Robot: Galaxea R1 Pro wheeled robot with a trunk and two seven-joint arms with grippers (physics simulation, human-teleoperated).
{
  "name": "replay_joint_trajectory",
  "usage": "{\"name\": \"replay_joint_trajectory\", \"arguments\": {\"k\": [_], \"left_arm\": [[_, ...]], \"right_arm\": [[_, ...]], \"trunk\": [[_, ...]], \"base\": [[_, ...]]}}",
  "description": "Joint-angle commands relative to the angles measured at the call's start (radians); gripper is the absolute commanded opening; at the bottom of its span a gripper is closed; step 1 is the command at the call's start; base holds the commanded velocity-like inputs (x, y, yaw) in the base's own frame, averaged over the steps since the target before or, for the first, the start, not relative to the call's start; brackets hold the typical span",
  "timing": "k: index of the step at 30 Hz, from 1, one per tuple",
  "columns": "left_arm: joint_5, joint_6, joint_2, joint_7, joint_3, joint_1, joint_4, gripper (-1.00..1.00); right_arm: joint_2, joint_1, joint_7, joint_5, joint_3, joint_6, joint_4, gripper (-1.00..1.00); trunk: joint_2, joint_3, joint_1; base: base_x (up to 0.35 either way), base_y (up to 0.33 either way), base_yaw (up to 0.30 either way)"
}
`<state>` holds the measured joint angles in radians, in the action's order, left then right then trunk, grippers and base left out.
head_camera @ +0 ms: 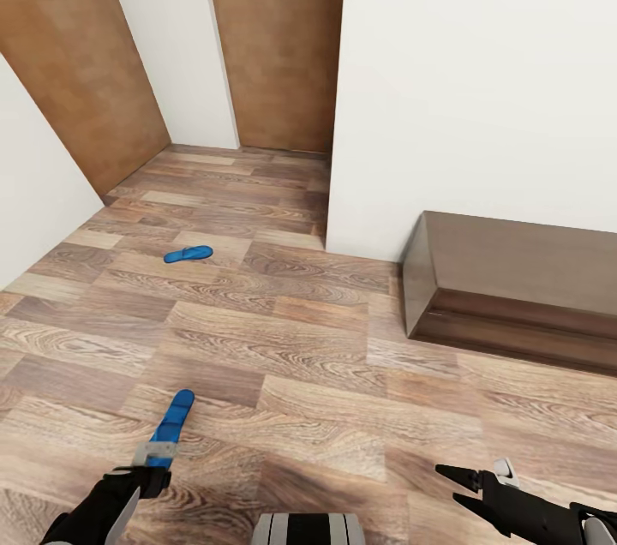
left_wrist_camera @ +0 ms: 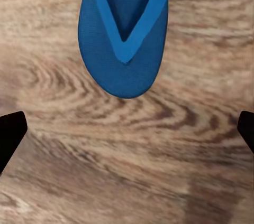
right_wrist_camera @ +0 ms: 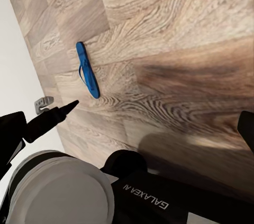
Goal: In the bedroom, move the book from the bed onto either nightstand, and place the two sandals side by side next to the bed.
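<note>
Two bright blue sandals lie on the wood-plank floor. The near sandal (head_camera: 174, 416) (left_wrist_camera: 126, 28) (right_wrist_camera: 87, 71) lies just beyond my left gripper (head_camera: 157, 459) (left_wrist_camera: 127, 131), which hangs open above the floor with nothing between its fingers. About a metre farther on, the second sandal (head_camera: 188, 254) rests near the left wall. My right gripper (head_camera: 458, 485) is open and empty low at the right, over bare floor. The book, the bed and the nightstand are out of view.
A long low dark brown cabinet (head_camera: 514, 288) stands against a white wall (head_camera: 480, 82) at the right. Two brown wooden doors (head_camera: 274, 39) (head_camera: 68, 56) close the far end of the passage. Another white wall (head_camera: 34, 185) runs along the left.
</note>
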<state>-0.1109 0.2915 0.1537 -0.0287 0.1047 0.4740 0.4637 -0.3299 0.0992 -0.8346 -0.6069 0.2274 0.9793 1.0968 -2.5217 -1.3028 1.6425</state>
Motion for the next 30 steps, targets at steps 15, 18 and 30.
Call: {"name": "replay_joint_trajectory", "arguments": {"k": [15,18,30], "left_arm": [[-0.01,-0.008,0.0,0.002,0.004,0.0,0.001,1.0],[-0.01,-0.008,0.0,0.002,0.004,0.0,0.001,1.0],[-0.01,-0.008,0.0,0.002,0.003,0.0,0.001,1.0]], "right_arm": [[0.0,0.0,-0.004,0.003,0.001,0.004,0.0,1.0],[0.0,0.0,-0.004,0.003,0.001,0.004,0.0,1.0],[0.0,0.0,-0.004,0.003,0.001,0.004,0.0,1.0]], "trunk": [[0.0,-0.001,0.0],[0.0,-0.001,0.0],[0.0,-0.001,0.0]], "base": [[0.092,0.003,0.0],[0.054,0.0,0.0],[0.143,0.0,0.0]]}}
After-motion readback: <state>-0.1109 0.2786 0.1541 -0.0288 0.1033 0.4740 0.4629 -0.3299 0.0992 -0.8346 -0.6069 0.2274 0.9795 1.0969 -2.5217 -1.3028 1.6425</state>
